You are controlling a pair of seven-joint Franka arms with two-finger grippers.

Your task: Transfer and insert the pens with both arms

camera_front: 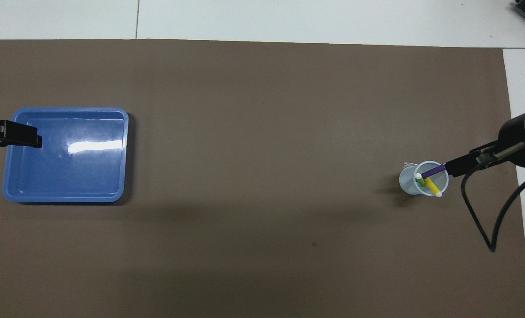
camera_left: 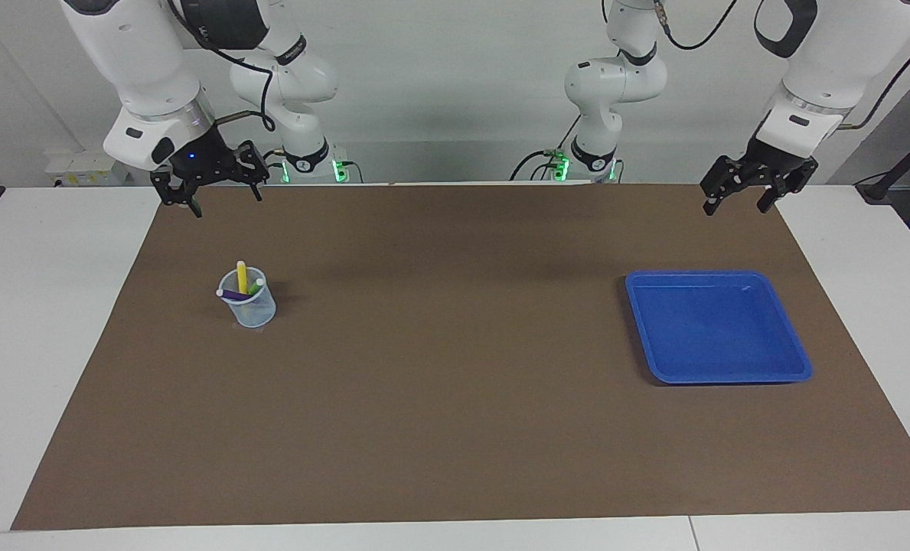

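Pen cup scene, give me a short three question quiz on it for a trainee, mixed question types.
1. True or false: the blue tray holds a pen.
2. Which is in the clear cup? A) only the yellow pen B) only the purple pen C) those two plus the green pen
3. Fill in: the cup stands toward the ___ arm's end of the table.

Key:
1. False, the tray is empty.
2. C
3. Right. The right gripper hangs open over the mat's edge, the left gripper open at the other end.
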